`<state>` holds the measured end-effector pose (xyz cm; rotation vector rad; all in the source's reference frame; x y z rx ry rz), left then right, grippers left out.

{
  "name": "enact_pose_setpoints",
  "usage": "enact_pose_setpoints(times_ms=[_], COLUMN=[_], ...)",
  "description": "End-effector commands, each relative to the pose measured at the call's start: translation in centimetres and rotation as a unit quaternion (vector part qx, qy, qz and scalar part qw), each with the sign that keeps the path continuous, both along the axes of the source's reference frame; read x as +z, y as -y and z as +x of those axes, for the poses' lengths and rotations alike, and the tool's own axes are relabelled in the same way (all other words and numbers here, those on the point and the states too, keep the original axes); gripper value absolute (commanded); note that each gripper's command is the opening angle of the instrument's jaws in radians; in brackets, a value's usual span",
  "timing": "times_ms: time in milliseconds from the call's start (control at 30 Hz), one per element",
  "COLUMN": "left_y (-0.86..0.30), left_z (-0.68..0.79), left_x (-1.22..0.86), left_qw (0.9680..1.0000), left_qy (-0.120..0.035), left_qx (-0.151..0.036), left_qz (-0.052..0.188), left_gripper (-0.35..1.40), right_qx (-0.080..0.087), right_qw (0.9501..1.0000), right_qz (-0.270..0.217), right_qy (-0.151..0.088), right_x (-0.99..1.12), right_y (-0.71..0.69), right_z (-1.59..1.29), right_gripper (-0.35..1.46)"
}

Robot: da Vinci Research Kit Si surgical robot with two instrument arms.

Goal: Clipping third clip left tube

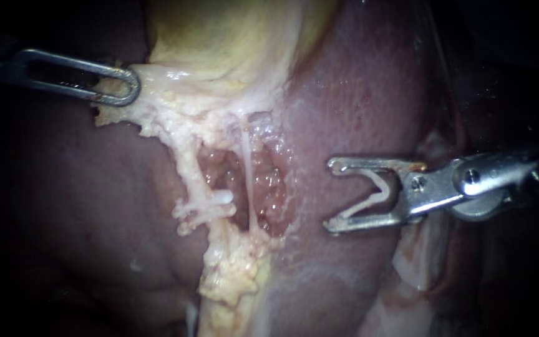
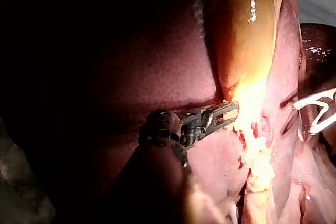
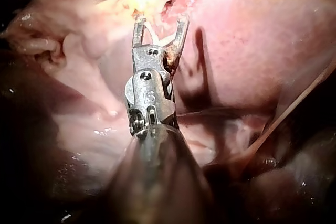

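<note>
my left instrument (image 1: 126, 86), in from nine o'clock, has its slim looped metal jaws clamped on the pale yellow fatty tissue (image 1: 157, 109) at ten o'clock, just under the yellow-green gallbladder (image 1: 219, 37). my right instrument (image 1: 330, 196), in from three o'clock, hangs over the dark red liver (image 1: 357, 93), apart from the tubes, jaws spread wide yet gripping a white v-shaped plastic clip (image 1: 378, 195) seated between them. the pale left tube (image 1: 189, 171) sits just left of centre, two white clips (image 1: 210, 201) across it; a thin white strand (image 1: 246, 162) lies just beside it.

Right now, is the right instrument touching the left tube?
Apart. The endoscope view shows bare liver between the right instrument, which holds a clip, and the left tube.
</note>
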<state>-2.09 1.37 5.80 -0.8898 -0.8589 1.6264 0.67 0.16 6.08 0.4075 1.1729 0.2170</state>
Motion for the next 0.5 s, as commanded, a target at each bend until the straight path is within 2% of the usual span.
enact_pose_setpoints(times_ms=[33, 267, 433, 500], left_y=[0.01, 0.01, 0.03, 0.03], left_z=[0.0, -0.01, -0.02, -0.02], left_x=[0.01, 0.02, 0.01, 0.01], left_qw=[1.0, 1.0, 1.0, 1.0], left_qy=[0.0, -0.001, -0.001, -0.001], left_qx=[0.0, -0.001, -0.001, -0.001], left_qz=[0.0, -0.001, -0.001, -0.001], left_gripper=[-0.35, -0.35, -0.35, -0.35], right_qx=[0.004, 0.022, 0.038, 0.036], right_qw=[0.9999, 0.9983, 0.9945, 0.9935], right_qz=[0.009, 0.049, 0.084, 0.092], right_qy=[-0.003, -0.022, -0.05, -0.057], right_x=[0.0, 0.04, 0.14, 0.18], right_y=[0.01, 0.01, 0.0, -0.01], right_z=[0.05, 0.4, 0.64, 0.7], right_gripper=[0.5, 0.49, 0.49, 0.48])
